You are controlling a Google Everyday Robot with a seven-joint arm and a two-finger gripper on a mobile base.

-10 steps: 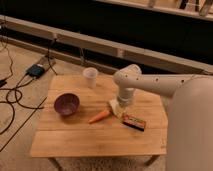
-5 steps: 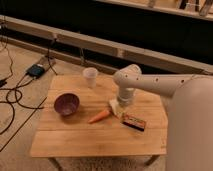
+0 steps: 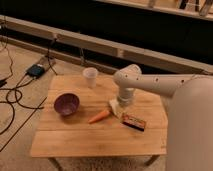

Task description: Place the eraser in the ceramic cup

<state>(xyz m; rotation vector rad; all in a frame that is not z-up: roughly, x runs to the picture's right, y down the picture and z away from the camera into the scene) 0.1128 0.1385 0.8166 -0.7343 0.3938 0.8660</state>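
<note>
The white ceramic cup (image 3: 90, 77) stands upright near the far edge of the wooden table (image 3: 85, 137). My arm reaches in from the right and bends down over the table's middle right. The gripper (image 3: 118, 105) points down at the tabletop, just right of the orange carrot. A small off-white block, the eraser (image 3: 114, 106), shows at the gripper's lower end, on or just above the wood. Whether it is gripped cannot be made out. The cup is roughly a hand's width to the far left of the gripper.
A dark purple bowl (image 3: 66, 103) sits on the table's left part. A dark brown-and-orange box (image 3: 133, 121) lies just right of the gripper. Cables and a small black device (image 3: 37, 70) lie on the floor to the left. A long ledge runs behind the table.
</note>
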